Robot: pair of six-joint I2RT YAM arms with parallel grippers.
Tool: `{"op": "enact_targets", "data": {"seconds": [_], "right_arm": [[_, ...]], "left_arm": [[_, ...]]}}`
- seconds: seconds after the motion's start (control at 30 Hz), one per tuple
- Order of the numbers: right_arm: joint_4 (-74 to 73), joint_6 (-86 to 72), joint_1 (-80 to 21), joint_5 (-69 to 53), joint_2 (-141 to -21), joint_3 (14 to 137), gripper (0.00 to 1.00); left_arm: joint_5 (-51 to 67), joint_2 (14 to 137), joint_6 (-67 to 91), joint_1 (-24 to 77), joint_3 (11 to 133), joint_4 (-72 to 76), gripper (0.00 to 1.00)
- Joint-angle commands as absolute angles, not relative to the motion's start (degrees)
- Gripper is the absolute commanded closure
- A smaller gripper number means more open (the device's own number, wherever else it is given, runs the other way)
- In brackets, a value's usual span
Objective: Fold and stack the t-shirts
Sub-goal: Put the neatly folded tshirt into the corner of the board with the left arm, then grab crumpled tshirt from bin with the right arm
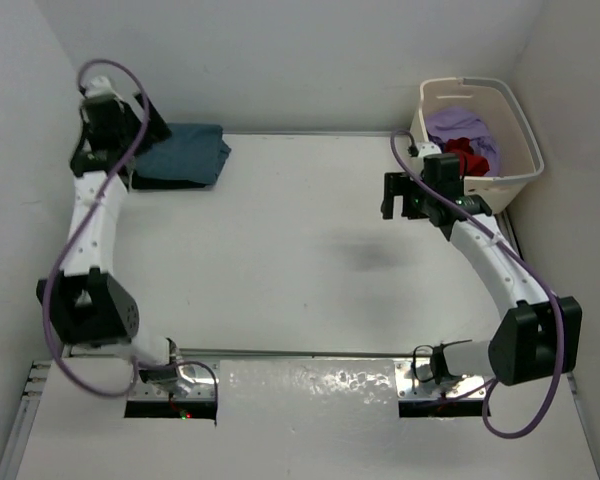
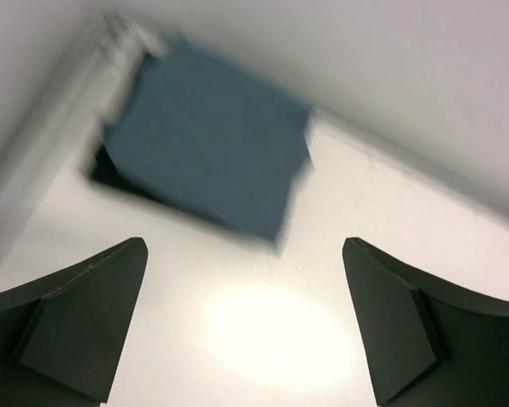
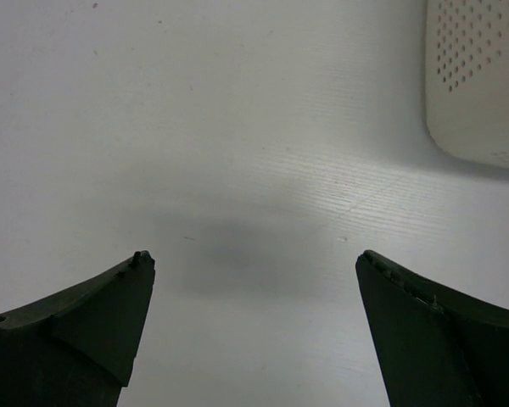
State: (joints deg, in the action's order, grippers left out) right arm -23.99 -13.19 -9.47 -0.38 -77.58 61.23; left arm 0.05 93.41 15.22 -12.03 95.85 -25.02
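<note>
A folded teal-blue t-shirt (image 1: 187,150) lies at the table's far left corner on top of a black t-shirt (image 1: 166,182), of which only an edge shows. My left gripper (image 1: 145,124) hovers just left of this pile, open and empty. In the left wrist view the teal-blue t-shirt (image 2: 208,148) lies ahead of my open left gripper (image 2: 244,248), with the black t-shirt (image 2: 109,172) peeking out beneath it. A lavender t-shirt (image 1: 462,125) and a red t-shirt (image 1: 467,156) sit crumpled in the basket. My right gripper (image 1: 402,204) (image 3: 254,257) is open over bare table, left of the basket.
The cream laundry basket (image 1: 521,130) stands at the far right corner, and its perforated wall (image 3: 479,76) shows at the top right of the right wrist view. White walls close in the table on the left, back and right. A purple cable loops off each arm.
</note>
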Motion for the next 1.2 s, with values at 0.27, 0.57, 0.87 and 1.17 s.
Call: {"op": "enact_targets", "data": {"seconds": [0.27, 0.57, 0.87, 1.17], "right_arm": [[-22.7, -14.0, -9.1, 9.2, -78.7, 68.3, 0.01], [-34.6, -21.0, -1.9, 18.1, -107.3, 108.5, 0.01], [-20.4, -22.9, 4.7, 26.6, -128.7, 128.8, 0.01], [-3.2, -22.9, 11.6, 20.6, -147.3, 134.7, 0.01]], "left_arm": [[-1.8, 75.1, 27.3, 1.2, 68.5, -24.1, 0.00], [-5.0, 75.9, 25.5, 1.2, 69.3, -21.6, 0.00], [-3.3, 81.1, 22.1, 1.2, 74.4, -19.2, 0.00], [-3.4, 87.3, 21.8, 1.2, 78.7, -20.1, 0.00]]}}
